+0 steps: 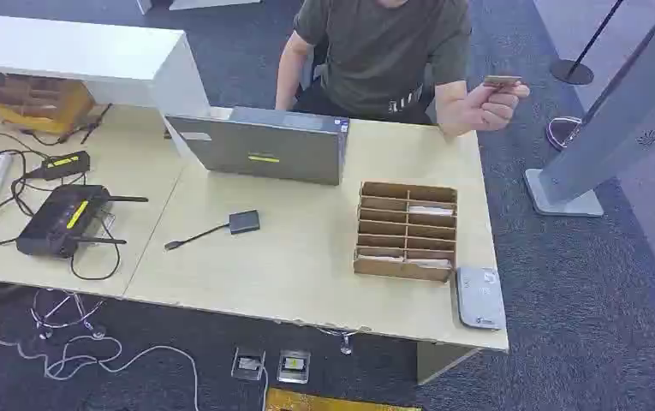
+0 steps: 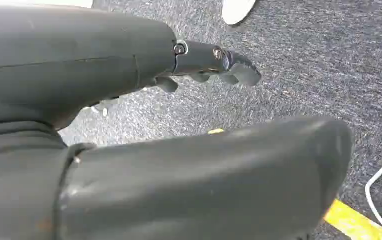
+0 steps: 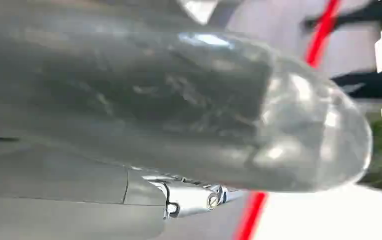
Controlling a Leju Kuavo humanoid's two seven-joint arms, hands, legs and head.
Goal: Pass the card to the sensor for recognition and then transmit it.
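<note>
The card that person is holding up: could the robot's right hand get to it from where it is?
Probably yes. The card sits pinched in the person's hand, held beyond the table's far right corner with open air around it.

1. The table (image 1: 306, 257) is pale beige with a light wood tone.
2. The floor (image 1: 580, 282) is dark blue-grey carpet with a fine speckled pattern.
3. The card (image 1: 501, 81), in the person's hand (image 1: 495, 104) at far right, is brownish gold.
4. The person's shirt (image 1: 384, 51) is dark olive green.
5. The laptop (image 1: 259, 145) is grey with a small yellow label.
6. The divided box (image 1: 407, 229) is brown cardboard, with white pieces in some slots.
7. The sensor (image 1: 479, 297), at the near right corner, is light grey.
8. The router (image 1: 58, 218) on the left is black with a yellow stripe.
9. The left hand (image 2: 213, 62) is dark grey.
10. The right hand (image 3: 203, 115) is glossy grey.
11. The floor tape (image 2: 353, 222) is yellow.
</note>
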